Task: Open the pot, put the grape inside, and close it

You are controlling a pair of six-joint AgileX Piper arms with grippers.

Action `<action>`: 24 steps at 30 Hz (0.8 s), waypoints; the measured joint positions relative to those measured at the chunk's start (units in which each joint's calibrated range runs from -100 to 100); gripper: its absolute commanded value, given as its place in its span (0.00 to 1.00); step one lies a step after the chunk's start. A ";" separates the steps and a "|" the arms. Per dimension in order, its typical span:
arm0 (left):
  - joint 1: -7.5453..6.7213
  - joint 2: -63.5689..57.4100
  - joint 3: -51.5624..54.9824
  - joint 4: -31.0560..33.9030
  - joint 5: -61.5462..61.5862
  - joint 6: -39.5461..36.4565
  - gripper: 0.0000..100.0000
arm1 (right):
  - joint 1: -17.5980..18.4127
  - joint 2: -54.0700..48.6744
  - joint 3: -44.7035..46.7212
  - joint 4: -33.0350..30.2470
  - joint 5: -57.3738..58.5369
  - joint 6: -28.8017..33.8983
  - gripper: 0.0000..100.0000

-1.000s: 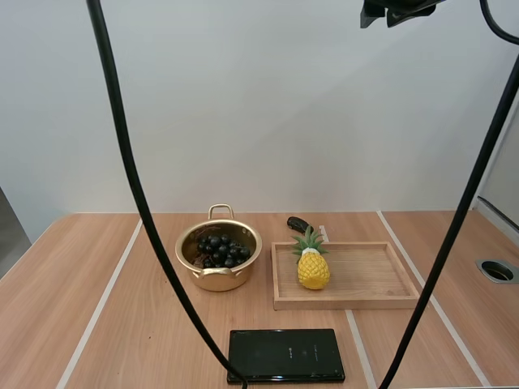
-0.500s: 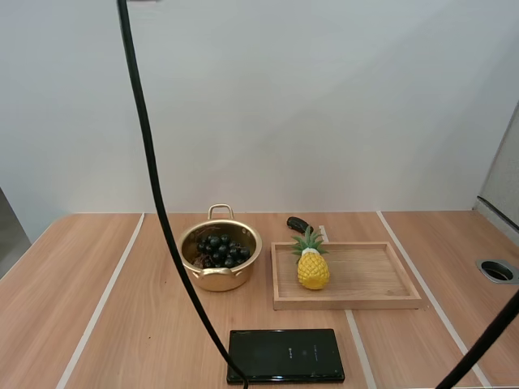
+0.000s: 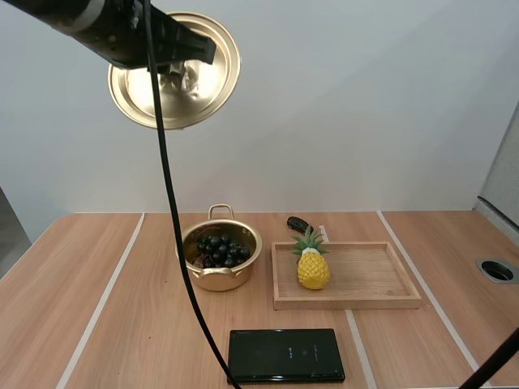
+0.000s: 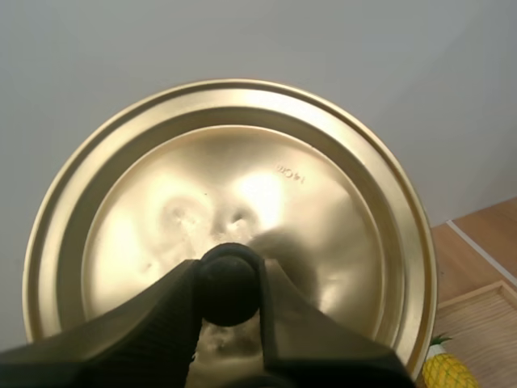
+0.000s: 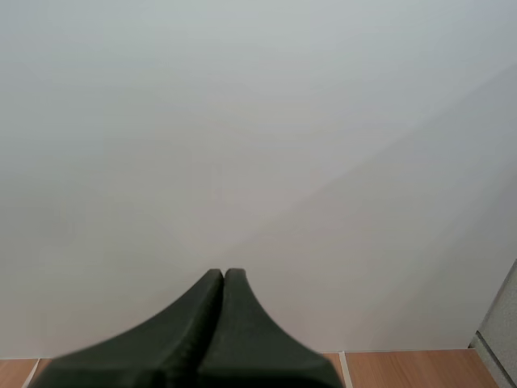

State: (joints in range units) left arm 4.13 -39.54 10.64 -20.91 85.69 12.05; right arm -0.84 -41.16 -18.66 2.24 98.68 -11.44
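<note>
A gold pot (image 3: 219, 255) stands uncovered on the table, a bunch of dark grapes (image 3: 220, 250) inside it. High above the table my left gripper (image 3: 188, 58) holds the gold lid (image 3: 175, 77) by its black knob (image 4: 229, 284), the lid tilted on edge. In the left wrist view the fingers (image 4: 153, 323) pinch the knob from both sides. My right gripper (image 5: 224, 276) is shut on nothing, its fingers together as one dark wedge facing the wall.
To the right of the pot a wooden tray (image 3: 365, 279) carries a yellow toy pineapple (image 3: 312, 263). A small dark object (image 3: 298, 224) lies behind the tray. A black flat slab (image 3: 285, 355) sits near the front edge.
My left arm has swung into the high view from the upper left, carrying the lid. The dark gripper seen at the top right one second ago has gone from the high view.
</note>
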 measured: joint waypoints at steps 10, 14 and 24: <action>0.00 -0.89 18.62 -1.42 -14.32 4.25 0.00 | 0.00 -0.61 0.00 3.01 0.15 -0.79 0.00; 0.00 -0.89 23.45 -5.00 -16.89 7.94 0.00 | 0.00 -1.62 0.00 3.12 0.15 -1.22 0.00; -1.31 2.81 32.48 -9.36 -24.65 14.14 0.00 | 0.00 -5.21 0.00 3.23 0.15 -1.61 0.00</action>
State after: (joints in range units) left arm 2.83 -36.72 43.13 -30.27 61.04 26.19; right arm -0.84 -46.37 -18.66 5.47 98.84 -13.04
